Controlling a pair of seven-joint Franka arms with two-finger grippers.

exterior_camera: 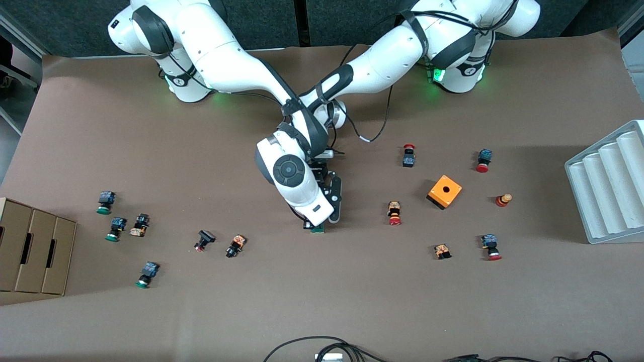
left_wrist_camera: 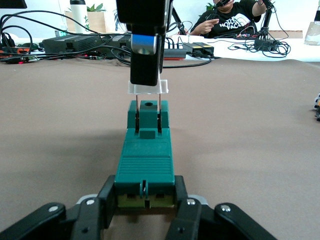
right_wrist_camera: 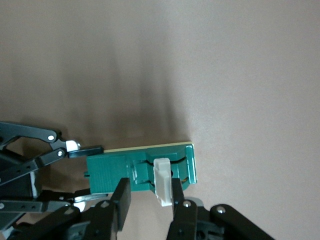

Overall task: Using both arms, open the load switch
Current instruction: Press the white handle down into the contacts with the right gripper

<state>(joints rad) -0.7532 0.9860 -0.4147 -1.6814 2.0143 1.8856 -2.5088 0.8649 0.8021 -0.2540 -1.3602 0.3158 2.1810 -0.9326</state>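
Clamped at its near end by the left pincer (left_wrist_camera: pixel 145 207), the dark-green load switch (left_wrist_camera: pixel 145 165) is held above the brown surface (left_wrist_camera: pixel 250 150) so that its white end piece (right_wrist_camera: pixel 163 182), gripped from above by the right pincer (right_wrist_camera: pixel 147 202), can be pulled free.

**Surface and material notes**

Load switch (left_wrist_camera: pixel 145 167): dark-green moulded plastic, satin sheen, fine ribbing on its top face; the white end piece (right_wrist_camera: pixel 163 181) looks like matt plastic, with two thin metal pins under it in the left wrist view. Left gripper (left_wrist_camera: pixel 145 202) and right gripper (right_wrist_camera: pixel 148 202): black matt fingers with bright metal screw heads. Table (exterior_camera: pixel 322 301): brown paper-like covering, matt, faintly creased. Arms (exterior_camera: pixel 226 55): glossy white shells with black bands. Orange cube (exterior_camera: pixel 445 191): smooth plastic. Cardboard box (exterior_camera: pixel 35 251): plain, matt. Grey tray (exterior_camera: pixel 609 186): dull moulded plastic.
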